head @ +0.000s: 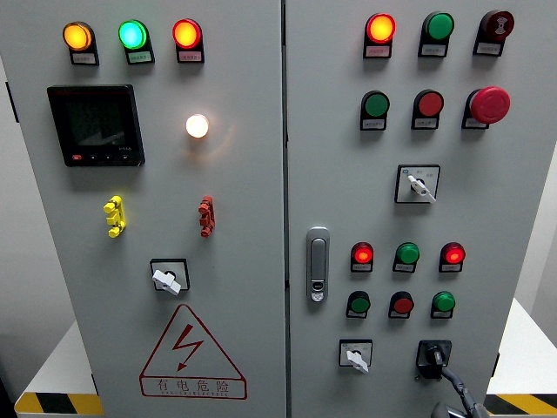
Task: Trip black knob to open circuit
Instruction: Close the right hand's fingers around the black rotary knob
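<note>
A grey metal cabinet (244, 174) filled the view, split by a vertical seam into a left door and a right door, with white wall at both edges and yellow-and-black hazard tape (57, 403) on low white blocks at the bottom corners.

On the left door, three lit lamps ran along the top: orange (77, 37), green (132, 35) and red (186, 34). Below them sat a dark digital meter (96, 124) and a glowing white lamp (197, 126), then a yellow terminal (114, 216), a red terminal (205, 216) and a white-handled selector switch (168, 279). A red triangle warning sign (191, 355) with a lightning bolt carried Chinese characters; they appeared to read 有电危险.

On the right door, a chrome door latch (318, 264) stood by the seam. Rows of red and green lamps and buttons covered the panel, with a red mushroom stop button (490, 104) at the upper right and a second white-handled selector (419, 185) beneath it. The small tags under the lamps were too small to read.

The black knob (434, 356) sat low on the right door, a black handle in a square black bezel, just right of a third white selector (355, 357).

The right hand (457, 396) reached up from the bottom edge, a dark finger (452, 379) touching the knob's lower edge; whether the fingers were closed on it could not be told.
</note>
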Robot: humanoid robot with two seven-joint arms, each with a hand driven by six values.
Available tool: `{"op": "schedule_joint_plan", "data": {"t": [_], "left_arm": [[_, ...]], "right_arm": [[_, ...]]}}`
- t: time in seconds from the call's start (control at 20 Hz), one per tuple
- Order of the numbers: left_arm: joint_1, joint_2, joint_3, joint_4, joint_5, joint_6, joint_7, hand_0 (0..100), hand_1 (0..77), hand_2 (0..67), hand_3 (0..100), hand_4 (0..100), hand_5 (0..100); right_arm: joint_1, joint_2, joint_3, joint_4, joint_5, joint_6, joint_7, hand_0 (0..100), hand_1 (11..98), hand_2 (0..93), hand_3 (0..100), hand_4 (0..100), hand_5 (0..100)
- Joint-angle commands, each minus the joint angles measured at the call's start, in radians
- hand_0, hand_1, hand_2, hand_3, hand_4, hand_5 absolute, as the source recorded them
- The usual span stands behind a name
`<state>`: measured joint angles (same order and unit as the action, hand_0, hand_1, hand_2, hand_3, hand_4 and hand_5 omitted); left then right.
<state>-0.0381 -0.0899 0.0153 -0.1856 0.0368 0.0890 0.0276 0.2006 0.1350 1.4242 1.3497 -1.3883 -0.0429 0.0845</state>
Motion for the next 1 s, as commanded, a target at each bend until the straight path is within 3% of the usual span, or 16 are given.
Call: {"op": "schedule_joint_plan", "data": {"t": [0.0,0.95], "left_arm": [[0.000,0.001,0.000,0.000,0.000,0.000,0.000,0,0.0,19.4,26,10,9],[0.000,0.001,0.000,0.000,0.000,0.000,0.000,0,0.0,19.4,26,10,9]], "right_arm": [[-0.003,0.0000,-0.005,0.003,0.000,0.000,0.000,100,73.0,0.0,94,100,100],[-0.006,0.0000,-0.027,0.023,0.000,0.000,-0.014,100,72.5,0.0,96,100,100]]}}
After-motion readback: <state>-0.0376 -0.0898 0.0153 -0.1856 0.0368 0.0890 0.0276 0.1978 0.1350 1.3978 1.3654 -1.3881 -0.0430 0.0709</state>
